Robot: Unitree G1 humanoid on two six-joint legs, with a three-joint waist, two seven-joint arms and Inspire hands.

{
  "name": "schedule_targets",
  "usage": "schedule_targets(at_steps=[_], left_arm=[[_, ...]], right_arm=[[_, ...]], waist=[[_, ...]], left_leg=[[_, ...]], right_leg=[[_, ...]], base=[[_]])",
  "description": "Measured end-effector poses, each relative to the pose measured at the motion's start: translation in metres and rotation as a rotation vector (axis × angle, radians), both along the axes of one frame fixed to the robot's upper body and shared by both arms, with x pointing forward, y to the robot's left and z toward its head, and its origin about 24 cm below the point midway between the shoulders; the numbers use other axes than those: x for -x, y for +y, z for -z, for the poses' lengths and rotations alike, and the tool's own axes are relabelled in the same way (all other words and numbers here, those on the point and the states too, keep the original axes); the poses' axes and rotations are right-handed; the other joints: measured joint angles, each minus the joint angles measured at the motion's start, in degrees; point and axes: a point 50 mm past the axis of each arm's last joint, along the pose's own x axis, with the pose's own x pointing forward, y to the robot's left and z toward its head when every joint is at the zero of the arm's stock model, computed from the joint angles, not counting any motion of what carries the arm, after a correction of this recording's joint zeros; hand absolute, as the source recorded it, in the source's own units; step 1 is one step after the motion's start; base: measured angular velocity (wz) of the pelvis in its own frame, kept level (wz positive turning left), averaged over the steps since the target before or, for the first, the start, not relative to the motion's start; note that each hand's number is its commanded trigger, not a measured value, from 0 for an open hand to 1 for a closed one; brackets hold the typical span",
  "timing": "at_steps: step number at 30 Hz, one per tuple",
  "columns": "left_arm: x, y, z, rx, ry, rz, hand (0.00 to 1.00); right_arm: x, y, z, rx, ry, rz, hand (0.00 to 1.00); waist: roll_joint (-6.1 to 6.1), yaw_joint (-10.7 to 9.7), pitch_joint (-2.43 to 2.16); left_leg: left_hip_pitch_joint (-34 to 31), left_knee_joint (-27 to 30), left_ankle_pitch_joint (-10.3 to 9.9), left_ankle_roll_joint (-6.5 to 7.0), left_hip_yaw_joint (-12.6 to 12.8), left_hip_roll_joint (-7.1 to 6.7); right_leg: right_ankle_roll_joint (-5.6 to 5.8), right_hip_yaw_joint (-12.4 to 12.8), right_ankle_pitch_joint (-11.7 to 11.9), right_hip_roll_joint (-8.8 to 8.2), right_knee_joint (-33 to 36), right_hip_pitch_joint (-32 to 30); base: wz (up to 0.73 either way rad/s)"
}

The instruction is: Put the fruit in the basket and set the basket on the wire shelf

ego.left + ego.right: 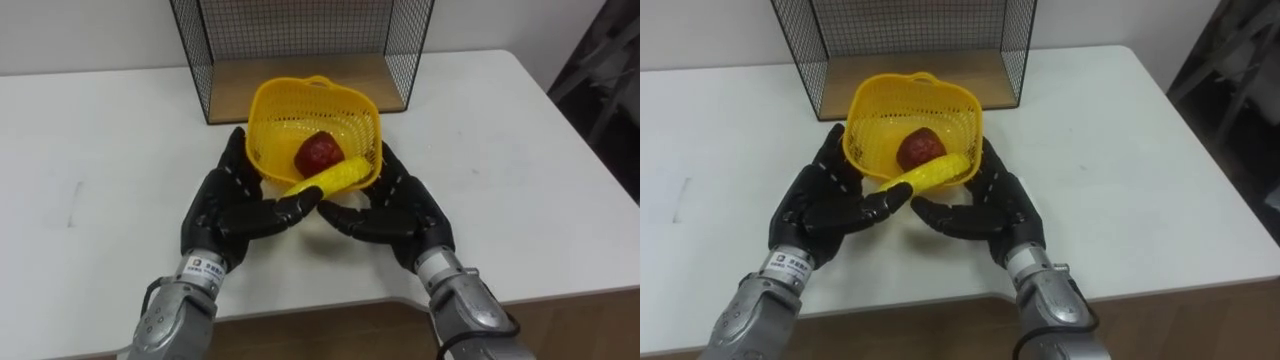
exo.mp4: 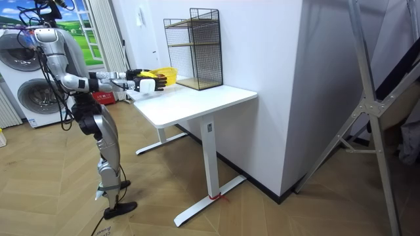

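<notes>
Though plastic, lattice-walled basket [image 1: 272, 125]

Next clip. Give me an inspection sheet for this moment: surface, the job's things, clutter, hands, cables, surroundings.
Surface: white table, no spills seen.
Job's things: yellow basket is in front of the wire shelf, not on it. A red apple sits inside. A corn cob lies across the near rim, with one end poking out.
Clutter: nothing seen.
Hands: left hand and right hand cup the basket from either side, fingers straight. Whether the basket is lifted cannot be told.
Cables: nothing seen on the table.
Surroundings: washing machines behind the robot, white wall, wooden floor.
</notes>
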Motion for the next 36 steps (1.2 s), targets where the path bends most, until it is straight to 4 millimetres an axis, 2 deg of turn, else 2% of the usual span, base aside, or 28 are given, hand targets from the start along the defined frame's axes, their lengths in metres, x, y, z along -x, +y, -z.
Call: schedule_targets(at_steps=[7,24,30,36], left_arm=[[-0.002,-0.001,-0.011,0.011,-0.05,-0.011,0.0],[-0.001,-0.005,-0.011,0.016,-0.05,-0.003,0.0],[-0.008,-0.006,-0.019,0.018,-0.085,0.003,0.0],[-0.009,-0.007,-0.025,0.02,-0.109,0.003,0.0]], right_arm=[[-0.002,0.0,-0.005,0.003,-0.019,0.016,0.0],[-0.003,0.001,-0.011,0.004,-0.045,0.04,0.0],[-0.006,0.004,-0.029,-0.013,-0.121,0.036,0.0],[-0.007,0.004,-0.032,-0.019,-0.134,0.04,0.0]], waist=[[0.02,-0.06,-0.02],[-0.1,0.08,0.06],[-0.56,0.1,0.32],[-0.87,0.0,0.38]], left_leg=[[0.08,0.0,0.0,0.0,-0.12,0.0],[0.09,0.0,0.0,0.0,-0.29,0.0],[0.49,-0.02,0.0,0.0,-0.31,0.0],[1.0,-0.02,0.0,0.0,-0.29,0.0]], right_leg=[[-0.02,-0.12,0.01,-0.01,0.0,0.15],[-0.02,-0.18,0.02,-0.03,0.01,0.19],[-0.02,-0.16,0.02,-0.02,0.04,0.52],[-0.02,-0.2,0.02,-0.03,0.0,1.08]], base=[[0.0],[0.0],[0.0],[0.0]])
